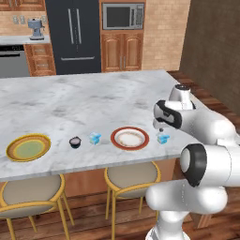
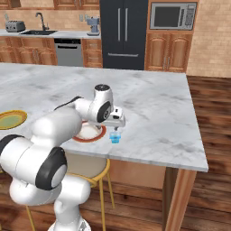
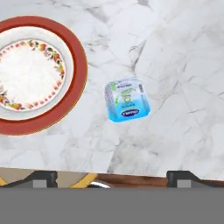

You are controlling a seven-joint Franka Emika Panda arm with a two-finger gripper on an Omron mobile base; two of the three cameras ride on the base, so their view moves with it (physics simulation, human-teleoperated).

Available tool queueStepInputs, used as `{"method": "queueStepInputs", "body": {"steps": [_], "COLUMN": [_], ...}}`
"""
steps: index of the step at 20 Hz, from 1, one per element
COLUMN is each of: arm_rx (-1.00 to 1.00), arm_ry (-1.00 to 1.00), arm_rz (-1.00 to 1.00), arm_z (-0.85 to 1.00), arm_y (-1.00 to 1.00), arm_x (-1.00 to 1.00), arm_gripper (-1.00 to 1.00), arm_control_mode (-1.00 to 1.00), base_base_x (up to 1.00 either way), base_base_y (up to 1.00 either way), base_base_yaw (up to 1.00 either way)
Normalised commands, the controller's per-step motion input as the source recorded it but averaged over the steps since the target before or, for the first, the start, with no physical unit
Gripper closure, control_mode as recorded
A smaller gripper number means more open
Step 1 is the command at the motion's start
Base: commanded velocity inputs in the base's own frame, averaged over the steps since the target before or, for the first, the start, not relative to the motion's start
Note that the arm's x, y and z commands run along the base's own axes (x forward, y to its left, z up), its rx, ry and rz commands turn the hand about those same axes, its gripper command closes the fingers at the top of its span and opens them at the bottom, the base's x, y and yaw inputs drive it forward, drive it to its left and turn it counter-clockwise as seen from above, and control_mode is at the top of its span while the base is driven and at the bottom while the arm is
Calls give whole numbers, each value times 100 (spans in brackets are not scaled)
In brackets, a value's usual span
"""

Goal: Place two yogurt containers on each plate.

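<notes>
Left base view first: on the marble island counter (image 1: 84,101) the yellow-rimmed plate (image 1: 28,147) with its pale green centre sits over at nine o'clock, bare. Near the middle are the dark round yogurt cup (image 1: 75,142) with a whitish top and, just beside it at its three o'clock, a pale blue boxy tub (image 1: 95,138). Next along is the red-rimmed plate (image 1: 130,138), white centre, nothing on it. At its three o'clock, close to the rim but apart from it, stands another blue tub (image 1: 163,138), right under the arm's hand. Over to the right base view: the gripper (image 2: 116,128) hangs directly above that blue tub (image 2: 115,137), not touching, while the red-rimmed plate (image 2: 89,133) peeks out at the tub's nine o'clock and the yellow-rimmed plate (image 2: 11,119) lies at the far left edge. Now the hand view, looking straight down: the tub (image 3: 127,99) is square with rounded corners, a white printed lid and a blue skirt, alone on the marble. The red-rimmed plate (image 3: 78,65), with a flowered ring inside, sits at its nine o'clock. The jaws stand wide apart, gripping nothing.
</notes>
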Motion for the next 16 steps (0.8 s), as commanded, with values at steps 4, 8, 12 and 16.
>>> {"method": "queueStepInputs", "body": {"steps": [4,8,12,16], "arm_rx": [0,0,2,2], "arm_ry": [0,0,0,0], "arm_rz": [2,1,0,0], "arm_z": [-45,-36,-34,-30], "arm_y": [-12,-3,-3,-3], "arm_x": [40,38,34,28], "arm_gripper": [-100,-100,-100,-100], "arm_control_mode": [-100,-100,-100,-100], "base_base_x": [0,0,0,0], "base_base_y": [0,0,0,0], "base_base_yaw": [0,0,0,0]}}
